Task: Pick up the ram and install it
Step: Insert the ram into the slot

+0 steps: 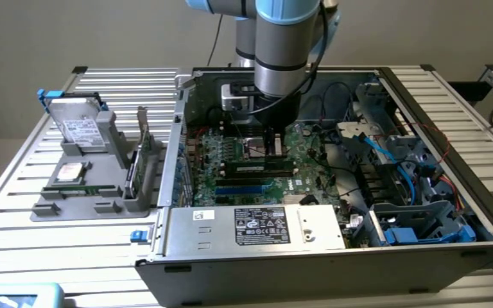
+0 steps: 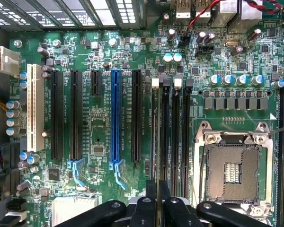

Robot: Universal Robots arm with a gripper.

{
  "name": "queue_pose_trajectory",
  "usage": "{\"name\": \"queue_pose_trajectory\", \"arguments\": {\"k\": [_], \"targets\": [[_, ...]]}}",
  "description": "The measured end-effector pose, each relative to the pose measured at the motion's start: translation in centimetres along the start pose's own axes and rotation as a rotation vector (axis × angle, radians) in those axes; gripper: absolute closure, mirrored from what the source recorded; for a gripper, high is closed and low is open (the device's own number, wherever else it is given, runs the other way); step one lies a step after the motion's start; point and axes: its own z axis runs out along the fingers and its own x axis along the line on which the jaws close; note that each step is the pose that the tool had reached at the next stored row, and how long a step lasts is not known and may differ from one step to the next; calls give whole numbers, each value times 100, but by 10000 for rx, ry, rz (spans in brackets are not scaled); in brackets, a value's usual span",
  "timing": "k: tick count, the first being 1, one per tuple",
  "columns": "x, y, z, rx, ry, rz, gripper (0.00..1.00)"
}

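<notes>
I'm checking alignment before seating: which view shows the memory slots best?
The wrist view: it looks straight down on the black memory slots, nearly full length, latches included. The exterior view shows them obliquely, partly behind the fingers.

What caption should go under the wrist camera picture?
Gripper holds the ram edge-on over slots on the green board.
</notes>
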Motion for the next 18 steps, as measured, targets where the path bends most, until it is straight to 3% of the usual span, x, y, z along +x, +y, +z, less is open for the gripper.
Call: {"name": "queue_pose_trajectory", "arguments": {"k": [11, 12, 13, 18], "targets": [[-1, 1, 10, 5, -3, -52, 85], [0, 1, 0, 4, -4, -53, 85], [0, 1, -19, 4, -4, -55, 78], [11, -16, -178, -3, -3, -54, 78]]}}
